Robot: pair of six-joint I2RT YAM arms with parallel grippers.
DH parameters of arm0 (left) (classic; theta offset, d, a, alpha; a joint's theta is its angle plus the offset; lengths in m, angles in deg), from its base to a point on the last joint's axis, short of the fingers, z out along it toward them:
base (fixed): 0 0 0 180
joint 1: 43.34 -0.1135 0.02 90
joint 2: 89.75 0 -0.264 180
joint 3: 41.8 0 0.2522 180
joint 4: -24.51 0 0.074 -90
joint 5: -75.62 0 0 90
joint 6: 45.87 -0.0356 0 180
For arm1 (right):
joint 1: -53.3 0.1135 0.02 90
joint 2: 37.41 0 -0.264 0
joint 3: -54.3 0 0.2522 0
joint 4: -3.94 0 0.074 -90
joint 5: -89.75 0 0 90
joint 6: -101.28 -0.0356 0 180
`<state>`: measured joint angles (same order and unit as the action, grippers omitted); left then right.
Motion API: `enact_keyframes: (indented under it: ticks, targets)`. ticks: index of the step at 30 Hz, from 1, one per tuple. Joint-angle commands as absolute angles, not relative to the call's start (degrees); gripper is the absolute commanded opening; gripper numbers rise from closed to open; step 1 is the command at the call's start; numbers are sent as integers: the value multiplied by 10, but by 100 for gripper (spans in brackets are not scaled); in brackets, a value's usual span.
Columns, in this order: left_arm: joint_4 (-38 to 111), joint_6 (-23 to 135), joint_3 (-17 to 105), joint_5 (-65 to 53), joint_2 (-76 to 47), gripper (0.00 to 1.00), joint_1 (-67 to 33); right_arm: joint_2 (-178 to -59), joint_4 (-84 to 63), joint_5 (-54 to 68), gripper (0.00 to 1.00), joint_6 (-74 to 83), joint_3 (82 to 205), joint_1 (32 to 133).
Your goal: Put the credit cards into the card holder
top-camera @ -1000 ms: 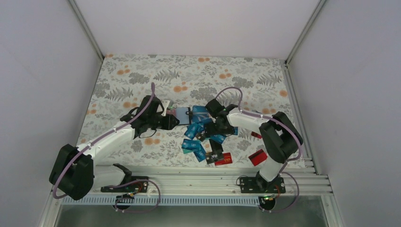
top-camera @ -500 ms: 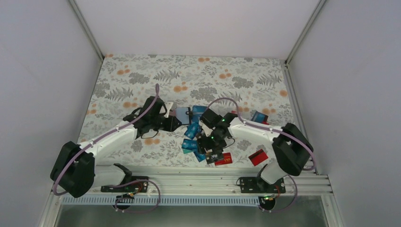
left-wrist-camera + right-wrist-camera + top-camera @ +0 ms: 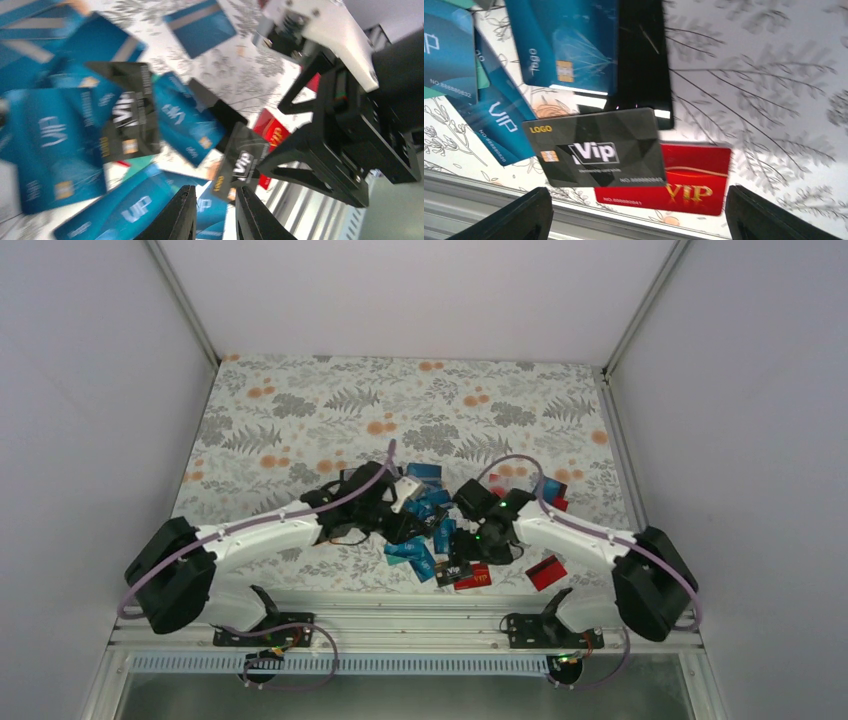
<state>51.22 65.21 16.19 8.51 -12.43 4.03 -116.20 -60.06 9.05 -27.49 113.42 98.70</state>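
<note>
Both arms swung in over the credit cards (image 3: pixel 428 538); right gripper (image 3: pixel 644 220) gapes above black VIP card (image 3: pixel 599 147); pinch it alone, off red card (image 3: pixel 696 185); left gripper (image 3: pixel 217 217), can't tell.

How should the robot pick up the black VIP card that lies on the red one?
Probably from straight above, with the right pincer, which hangs open over it. The black card lies flat on top of the pile, one corner on the red card, so nothing covers it. Pinch its two short ends: the fingers must first open a little wider to fit outside them.
</note>
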Motion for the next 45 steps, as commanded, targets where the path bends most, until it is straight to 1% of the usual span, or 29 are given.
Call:
enact_keyframes:
  ticks: [1, 5, 9, 13, 16, 25, 29, 32, 35, 39, 42, 43, 45]
  targets:
    - [455, 636, 191, 92, -80, 21, 92, -1095, -628, 72, 87, -336, 1095, 963]
    - [432, 644, 219, 89, -22, 21, 130, -1085, -625, 62, 86, -348, 1062, 930]
    - [421, 656, 240, 78, 14, 21, 153, -1096, -572, 93, 83, -353, 1037, 921]
    - [404, 672, 226, 74, 14, 21, 155, -1154, -510, 153, 74, -317, 1027, 924]
    - [407, 675, 214, 65, 8, 20, 155, -1191, -485, 191, 70, -301, 1032, 945]
    - [407, 679, 162, 40, -39, 20, 155, -1207, -482, 265, 68, -310, 1050, 1038]
    - [405, 674, 146, 41, -50, 20, 155, -1220, -431, 321, 68, -321, 1051, 1077]
    - [415, 675, 143, 31, -56, 20, 155, -1240, -438, 301, 68, -325, 1067, 1091]
    - [420, 680, 136, 21, -69, 20, 155, -1225, -461, 270, 68, -330, 1078, 1090]
    - [422, 682, 134, 14, -69, 20, 155, -1176, -486, 274, 68, -344, 1068, 1091]
    - [422, 674, 150, 25, -42, 20, 155, -1129, -500, 267, 69, -379, 1043, 1087]
    - [423, 672, 156, 30, -30, 18, 155, -1113, -492, 269, 70, -394, 1031, 1084]
    - [426, 670, 169, 34, -7, 16, 156, -1087, -462, 277, 70, -429, 998, 1075]
